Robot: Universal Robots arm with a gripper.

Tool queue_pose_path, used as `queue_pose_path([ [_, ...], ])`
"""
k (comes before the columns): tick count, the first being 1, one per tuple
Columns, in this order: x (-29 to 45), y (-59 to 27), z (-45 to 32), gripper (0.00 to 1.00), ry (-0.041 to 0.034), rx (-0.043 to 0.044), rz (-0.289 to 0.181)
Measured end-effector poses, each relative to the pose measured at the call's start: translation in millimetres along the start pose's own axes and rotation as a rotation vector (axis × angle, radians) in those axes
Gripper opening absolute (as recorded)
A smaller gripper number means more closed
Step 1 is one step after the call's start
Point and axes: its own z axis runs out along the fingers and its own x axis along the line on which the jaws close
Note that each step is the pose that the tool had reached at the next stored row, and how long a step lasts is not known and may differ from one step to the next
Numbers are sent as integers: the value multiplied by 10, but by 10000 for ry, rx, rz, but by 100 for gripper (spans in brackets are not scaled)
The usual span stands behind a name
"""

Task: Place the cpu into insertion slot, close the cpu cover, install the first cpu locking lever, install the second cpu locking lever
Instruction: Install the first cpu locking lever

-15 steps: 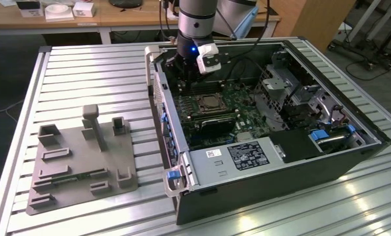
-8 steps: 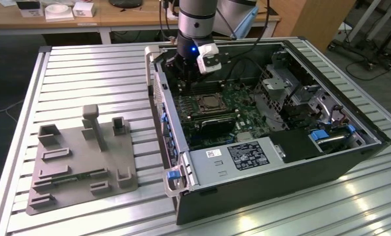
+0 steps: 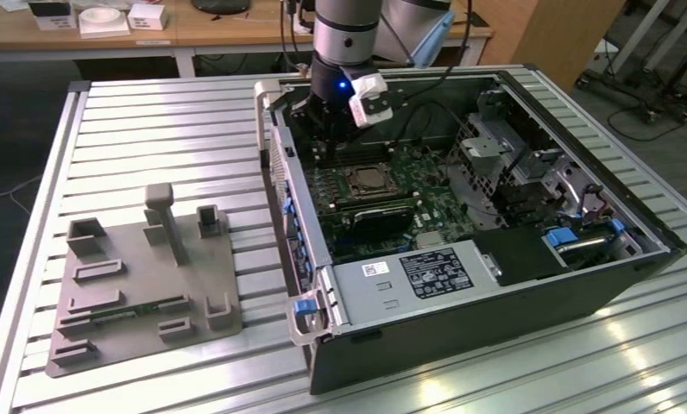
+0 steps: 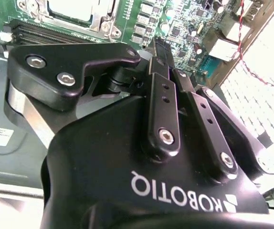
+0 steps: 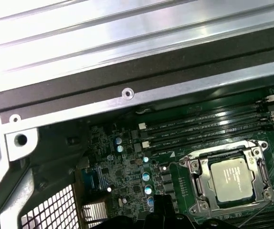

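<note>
Since the cpu (image 5: 232, 179) already lies flat in the insertion slot (image 3: 353, 183), silvery face up, the first step of the task looks done. In the exterior view the slot sits a little above the middle of the frame, on the green circuit board (image 5: 127, 176) inside the open computer case (image 3: 494, 319). The cpu cover (image 5: 197, 179) appears to be down as well, its thin metal frame lying around the chip's edges and not standing up on its hinge.

Two fine wire rods run along opposite sides of the frame, one (image 5: 213, 151) next to the memory slots (image 5: 208, 129) and one (image 5: 258, 212) on the far side. I cannot tell whether either is hooked home, so I judge the work to be at the locking levers.

The gripper (image 4: 160, 51) hangs inside the case, in the upper middle of the exterior view, near the slot but not touching it. In the second wrist view its fingers look drawn together, with nothing between them.

Any lever work left calls for a narrow tip pressing a springy rod down and sideways under its catch, without scraping the board parts crowded close by.

Outside the case, a grey fixture (image 3: 148, 276) rests on the slatted table (image 3: 160, 129) at the exterior view's lower left.
</note>
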Motion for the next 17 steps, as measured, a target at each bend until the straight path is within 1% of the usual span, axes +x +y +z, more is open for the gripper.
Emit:
queue_pose_path([
  [5,5,22,-12,10,9,-10,-129],
  [11,17,73,-9,10,26,-10,-483],
  [17,39,125,-7,10,31,-8,-563],
])
